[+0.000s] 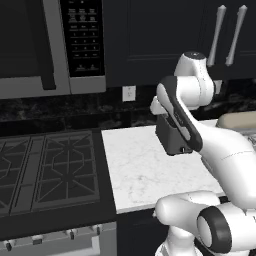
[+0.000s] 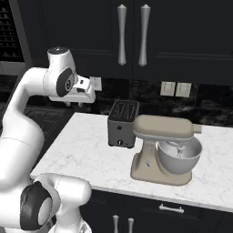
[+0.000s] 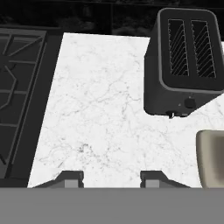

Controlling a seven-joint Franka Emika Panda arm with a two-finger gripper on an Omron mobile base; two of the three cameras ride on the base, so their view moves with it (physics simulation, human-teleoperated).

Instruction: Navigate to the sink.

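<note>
My gripper [image 3: 111,178] hangs with fingers spread and empty at the bottom of the hand view, over white marble counter [image 3: 100,109]. A toaster [image 3: 186,61] sits upper right, a stovetop [image 3: 17,96] at left, a stand mixer [image 2: 166,148] right of centre. I cannot locate the sink here; I judge navigation unfinished, and the base must drive on.

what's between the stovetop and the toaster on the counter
Nothing: in the hand view a bare stretch of white marble counter separates the stovetop from the toaster.
</note>
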